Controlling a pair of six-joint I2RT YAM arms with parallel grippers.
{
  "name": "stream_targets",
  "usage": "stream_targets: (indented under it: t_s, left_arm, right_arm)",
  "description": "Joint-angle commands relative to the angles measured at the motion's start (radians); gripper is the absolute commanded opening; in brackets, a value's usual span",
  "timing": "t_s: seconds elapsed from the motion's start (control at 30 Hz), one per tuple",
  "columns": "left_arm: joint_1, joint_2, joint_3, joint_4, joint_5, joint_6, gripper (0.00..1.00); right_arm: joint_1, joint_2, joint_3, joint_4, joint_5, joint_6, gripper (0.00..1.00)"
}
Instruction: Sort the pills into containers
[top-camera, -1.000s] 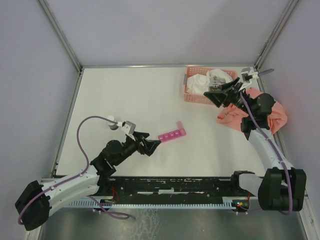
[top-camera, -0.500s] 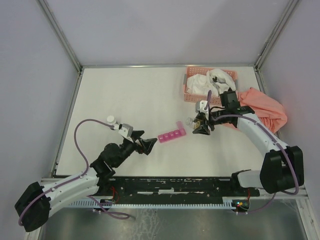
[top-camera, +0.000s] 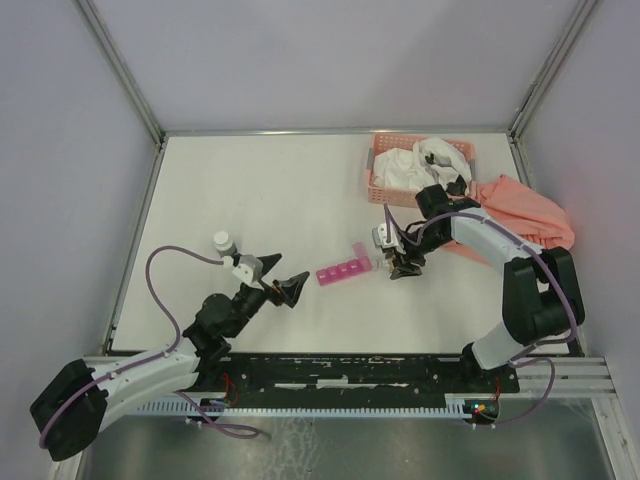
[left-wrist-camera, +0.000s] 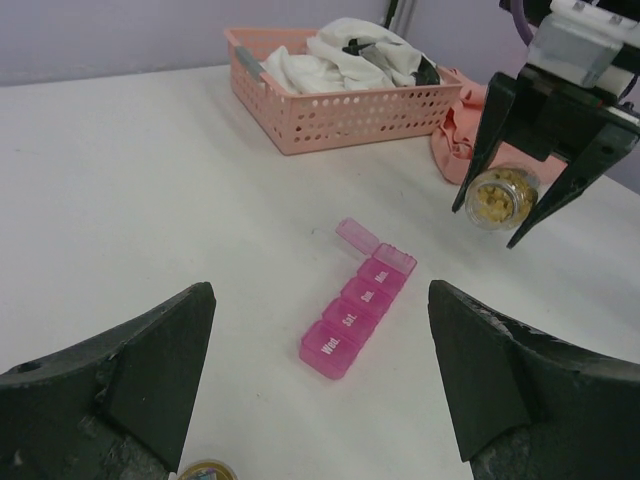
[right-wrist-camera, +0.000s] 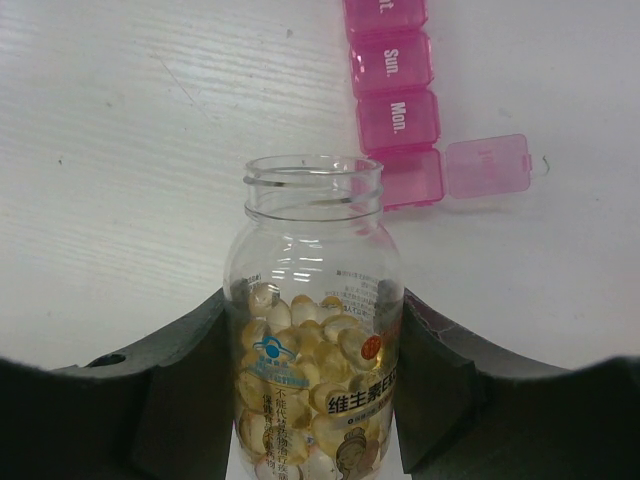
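Right hand (top-camera: 403, 262) clenched on a clear, uncapped plastic bottle (right-wrist-camera: 315, 370) full of yellow softgel pills. Its mouth points at the slim magenta-pink plastic pill-organizer strip (right-wrist-camera: 395, 100). Strip lies flat mid-tabletop (top-camera: 250, 190). Its end compartment lid (right-wrist-camera: 487, 165) is flipped open, the visible others are shut. Bottle is near that open end, not touching. Left hand (top-camera: 288, 288) released, fingers spread, near the strip's other end. Salmon-orange lattice basket (left-wrist-camera: 330, 110) well behind.
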Motion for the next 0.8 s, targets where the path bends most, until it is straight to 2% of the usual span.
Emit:
stream_targets:
  t_s: [0.0, 0.17, 0.5, 0.77]
  left_arm:
    - [0.003, 0.003, -0.013, 0.115, -0.074, 0.101, 0.94]
    - [0.003, 0.041, -0.022, 0.160, -0.073, 0.102, 0.94]
    - [0.003, 0.135, 0.026, 0.146, -0.080, 0.100, 0.97]
    - [0.003, 0.154, 0.031, 0.149, -0.106, 0.091, 0.99]
  right_arm:
    - [0.017, 0.038, 0.048, 0.028, 0.078, -0.009, 0.13]
    - [0.036, 0.096, 0.079, 0.051, 0.138, 0.025, 0.13]
    - [0.062, 0.180, 0.135, 0.054, 0.201, 0.047, 0.14]
    - [0.077, 0.213, 0.150, 0.072, 0.275, 0.077, 0.14]
